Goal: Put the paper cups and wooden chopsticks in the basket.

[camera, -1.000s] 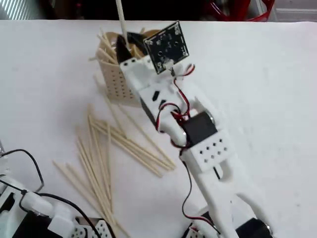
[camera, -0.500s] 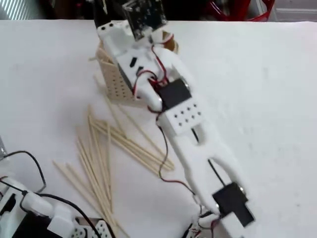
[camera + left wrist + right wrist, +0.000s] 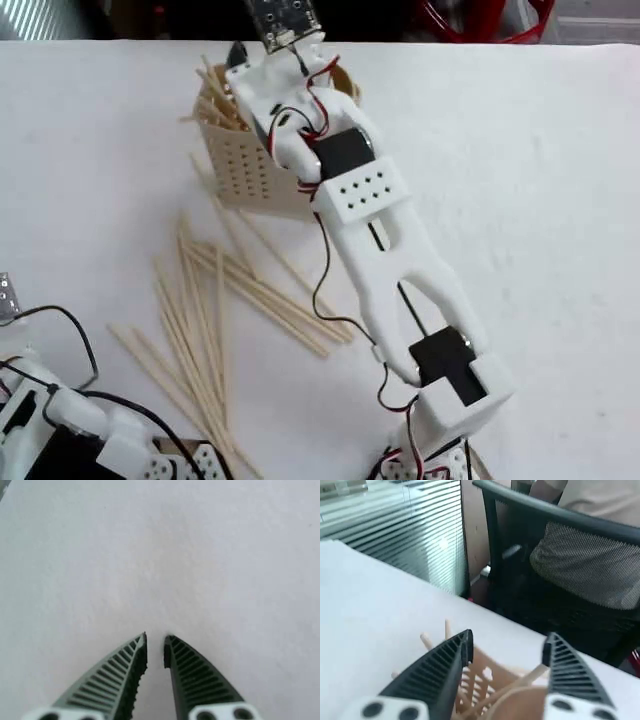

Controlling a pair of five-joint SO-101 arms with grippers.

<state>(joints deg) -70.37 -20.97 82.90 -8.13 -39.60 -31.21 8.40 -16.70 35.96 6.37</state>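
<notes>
A cream perforated basket [image 3: 240, 165] stands at the back of the white table with several wooden chopsticks [image 3: 215, 95] sticking out of it. Many more chopsticks [image 3: 225, 295] lie scattered on the table in front of it. My right arm [image 3: 350, 190] stretches over the basket. Its gripper [image 3: 509, 637] hangs open just above the basket [image 3: 480, 680] with nothing between the fingers. A tan curved rim [image 3: 346, 88] shows beside the arm; I cannot tell if it is a cup. My left gripper [image 3: 155, 639] hovers over bare table, its fingers nearly together and empty.
The left arm's base [image 3: 70, 430] and cables sit at the near left corner, close to the ends of the loose chopsticks. A dark mesh chair [image 3: 560, 555] stands beyond the table's far edge. The table's right half [image 3: 530, 180] is bare.
The right arm has stretched farther back over the basket. A chopstick that stood upright at its gripper a second ago is gone from there. The left arm has shifted slightly.
</notes>
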